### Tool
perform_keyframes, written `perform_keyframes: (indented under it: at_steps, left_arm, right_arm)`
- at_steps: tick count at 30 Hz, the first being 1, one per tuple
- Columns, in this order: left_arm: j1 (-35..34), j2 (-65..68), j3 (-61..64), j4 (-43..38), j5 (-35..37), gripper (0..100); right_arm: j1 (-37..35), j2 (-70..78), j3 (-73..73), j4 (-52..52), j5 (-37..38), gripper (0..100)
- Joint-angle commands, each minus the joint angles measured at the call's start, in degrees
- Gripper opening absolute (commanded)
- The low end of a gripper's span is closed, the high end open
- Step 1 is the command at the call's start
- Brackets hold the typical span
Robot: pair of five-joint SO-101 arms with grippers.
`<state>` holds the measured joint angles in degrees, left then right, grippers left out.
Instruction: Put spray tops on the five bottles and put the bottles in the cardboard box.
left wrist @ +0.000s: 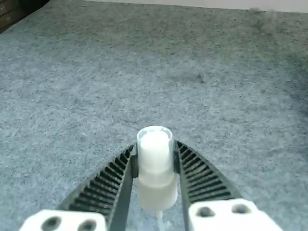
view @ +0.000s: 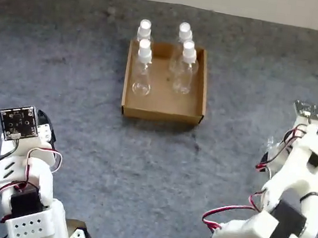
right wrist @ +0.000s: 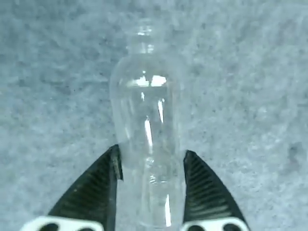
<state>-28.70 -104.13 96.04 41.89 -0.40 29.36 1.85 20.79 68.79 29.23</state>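
The cardboard box (view: pixel 161 114) sits at the back middle of the grey carpet and holds several clear bottles with white spray tops, among them one (view: pixel 142 70) on its left side and one (view: pixel 185 68) on its right side. My left gripper (left wrist: pixel 155 153) is shut on a white spray top (left wrist: pixel 155 168), held above the carpet; the left arm (view: pixel 23 171) stands at the front left. My right gripper (right wrist: pixel 150 161) is shut on a clear bottle (right wrist: pixel 147 125) that has a bare neck with no top. The right arm (view: pixel 290 189) stands at the front right.
Grey carpet (view: pixel 80 97) covers the whole table, with open room between the arms and the box. A pale wall strip runs along the far edge.
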Motion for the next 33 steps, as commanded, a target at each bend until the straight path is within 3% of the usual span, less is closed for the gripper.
perform_keyframes:
  at_steps: [1,7,14,17,24,33]
  left_arm:
    - [-0.66,-0.22,1.10,-1.05,-0.35,0]
    - [-0.66,-0.22,1.10,-1.05,-0.35,0]
    - [-0.66,-0.22,1.10,-0.97,-0.35,0]
    - [-0.66,-0.22,1.10,-0.97,-0.35,0]
    - [-0.66,-0.22,1.10,-0.97,-0.35,0]
    - [-0.57,-0.22,1.10,-0.97,-0.35,0]
  right_arm:
    - [0.57,0.13,-2.86,4.35,-0.62,10.9]
    - [-1.54,0.31,-5.32,7.08,-0.53,26.5]
    - [-6.73,0.92,-16.92,12.00,0.09,26.5]
    - [-9.10,4.09,-20.18,13.41,3.78,26.5]
    - [-9.10,15.60,-24.13,17.54,3.87,26.4]
    - [-9.27,17.98,-24.48,17.01,3.78,25.2]
